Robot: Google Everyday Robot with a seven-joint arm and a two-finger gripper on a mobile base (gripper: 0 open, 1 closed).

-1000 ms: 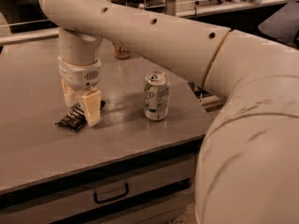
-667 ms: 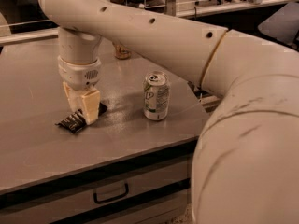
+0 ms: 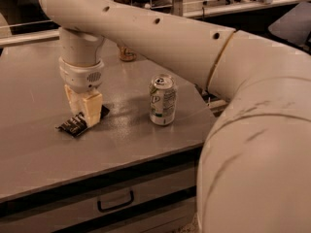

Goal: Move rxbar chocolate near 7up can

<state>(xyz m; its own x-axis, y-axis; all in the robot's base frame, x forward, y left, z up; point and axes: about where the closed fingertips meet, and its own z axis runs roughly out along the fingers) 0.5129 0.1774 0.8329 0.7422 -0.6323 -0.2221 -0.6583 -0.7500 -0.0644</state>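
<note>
The flat, dark brown rxbar chocolate [image 3: 73,125] lies on the grey metal table [image 3: 39,174], well apart from the white-and-green 7up can [image 3: 163,101]. My cream gripper [image 3: 85,109] sits right down on the bar; I cannot tell whether it has clamped. As I judge it, the whole carry to the can is left.

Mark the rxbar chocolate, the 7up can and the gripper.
rxbar chocolate [image 3: 72,125]: camera view, on the wrapper's exposed left end.
7up can [image 3: 163,103]: camera view, middle of its side.
gripper [image 3: 84,113]: camera view, its lower tip, down at the rxbar chocolate.
</note>
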